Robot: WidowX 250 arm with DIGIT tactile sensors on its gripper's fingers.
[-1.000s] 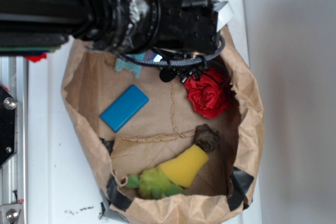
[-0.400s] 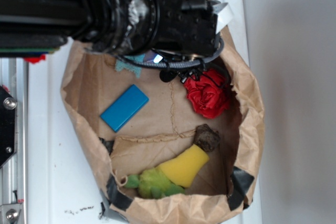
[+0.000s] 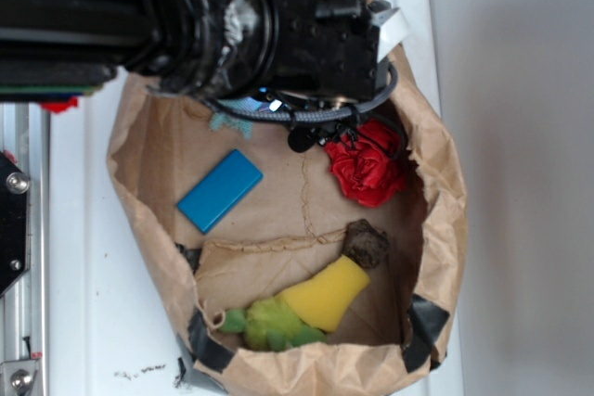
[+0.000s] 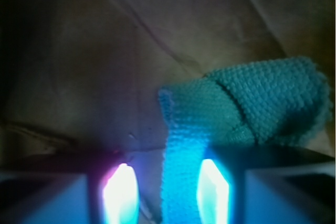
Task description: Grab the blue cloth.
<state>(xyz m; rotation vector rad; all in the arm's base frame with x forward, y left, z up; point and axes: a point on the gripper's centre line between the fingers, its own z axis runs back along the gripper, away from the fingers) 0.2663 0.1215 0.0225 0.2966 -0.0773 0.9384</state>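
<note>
The blue cloth is a teal terry towel lying bunched on brown paper at the right of the wrist view. A strip of it runs down between my fingertips. My gripper is open around that strip. The right fingertip sits against the cloth, and a gap stays between the left fingertip and the cloth. In the exterior view only a small corner of the blue cloth shows under the black arm, which hides the fingers.
Everything lies inside a crumpled brown paper bag. A bright blue block lies left of centre, and a red fabric flower is close to the arm's right. A yellow and green toy and a brown lump sit nearer the front.
The arm's head has shifted slightly and now covers more of the blue cloth in the exterior view. The other objects have not moved.
</note>
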